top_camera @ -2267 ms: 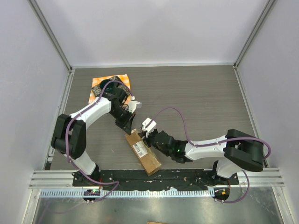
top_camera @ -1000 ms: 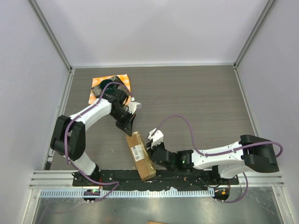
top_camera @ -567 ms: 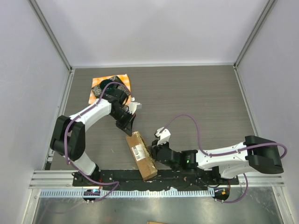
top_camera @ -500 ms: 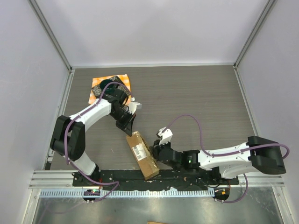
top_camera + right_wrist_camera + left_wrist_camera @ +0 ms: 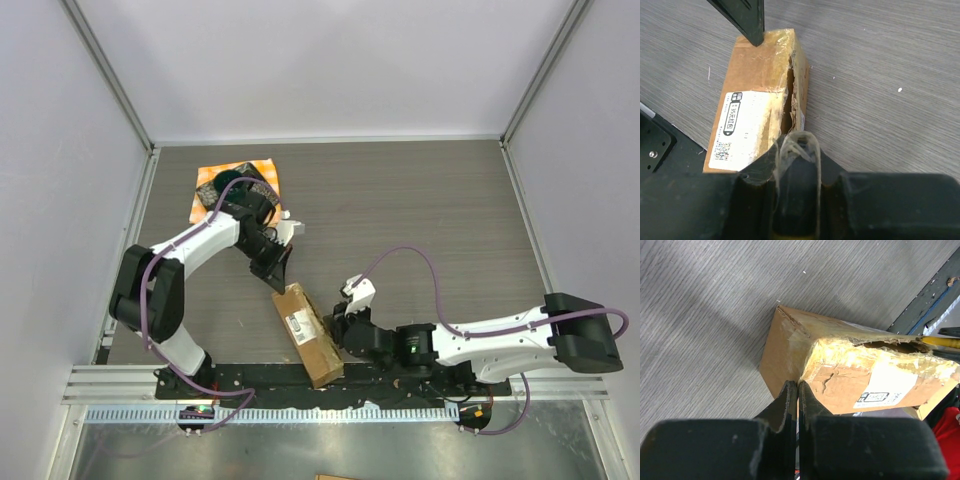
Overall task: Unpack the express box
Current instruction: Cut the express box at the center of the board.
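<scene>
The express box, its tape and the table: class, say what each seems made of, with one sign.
The express box looks like matte brown cardboard: torn, fibrous edges along its split seam. The tape seems clear plastic film: glossy, wrinkled, yellowish. The table appears grey wood-grain laminate, judging by its fine streaks; real wood cannot be ruled out.

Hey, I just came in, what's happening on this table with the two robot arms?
Two arms are opening a cardboard box near the table's front edge. The left gripper, shut, has its tips on the box's far end. The right gripper sits at the box's side by a torn seam, gripping a clear filmy thing I cannot identify. Nothing is out of the box yet.
</scene>
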`<state>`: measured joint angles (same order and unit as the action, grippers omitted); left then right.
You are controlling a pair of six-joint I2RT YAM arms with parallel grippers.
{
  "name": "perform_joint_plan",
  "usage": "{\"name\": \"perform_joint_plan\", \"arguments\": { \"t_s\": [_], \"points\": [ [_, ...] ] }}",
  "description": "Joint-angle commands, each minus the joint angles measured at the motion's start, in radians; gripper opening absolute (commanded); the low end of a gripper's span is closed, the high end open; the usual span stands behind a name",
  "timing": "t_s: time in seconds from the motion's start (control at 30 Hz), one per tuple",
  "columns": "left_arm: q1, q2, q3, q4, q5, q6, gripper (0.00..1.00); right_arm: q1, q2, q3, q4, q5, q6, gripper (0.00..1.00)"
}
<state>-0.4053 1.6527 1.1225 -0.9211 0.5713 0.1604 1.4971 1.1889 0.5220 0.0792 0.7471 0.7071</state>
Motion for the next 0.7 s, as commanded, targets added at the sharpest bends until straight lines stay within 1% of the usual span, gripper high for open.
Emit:
{"name": "perform_joint_plan", "arguments": {
  "t_s": [0.0,0.17,0.23,0.27,0.3,0.37,0.5,0.57,0.6,0.67],
  "points": [
    [0.043,0.061,-0.015,0.111,-0.312,0.082,0.0,0.031,-0.066,0.052,-0.147,0.001,-0.067,0.01],
    [0.043,0.058,-0.01,0.105,-0.312,0.083,0.0,0.031,-0.066,0.069,-0.164,-0.002,-0.074,0.01],
    [0.043,0.059,-0.01,0.103,-0.309,0.082,0.0,0.038,-0.084,0.05,-0.122,-0.008,-0.09,0.01],
    [0.043,0.058,-0.012,0.103,-0.307,0.082,0.0,0.063,-0.094,0.023,-0.095,0.007,-0.127,0.01],
    [0.043,0.059,-0.012,0.105,-0.303,0.082,0.0,0.068,-0.098,0.009,-0.043,0.011,-0.141,0.01],
    [0.042,0.058,-0.009,0.1,-0.298,0.082,0.0,0.071,-0.088,-0.014,-0.01,0.002,-0.182,0.01],
    [0.025,0.047,0.023,0.084,-0.271,0.082,0.0,0.084,-0.042,-0.037,0.127,0.012,-0.288,0.01],
    [0.013,0.039,0.049,0.053,-0.266,0.082,0.0,0.084,-0.006,-0.013,0.143,0.023,-0.319,0.01],
    [0.004,0.038,0.081,0.041,-0.261,0.087,0.0,0.084,-0.003,-0.005,0.151,0.037,-0.352,0.01],
    [-0.004,0.025,0.115,0.015,-0.263,0.085,0.0,0.083,-0.023,0.001,0.168,0.044,-0.365,0.01]
  ]
}}
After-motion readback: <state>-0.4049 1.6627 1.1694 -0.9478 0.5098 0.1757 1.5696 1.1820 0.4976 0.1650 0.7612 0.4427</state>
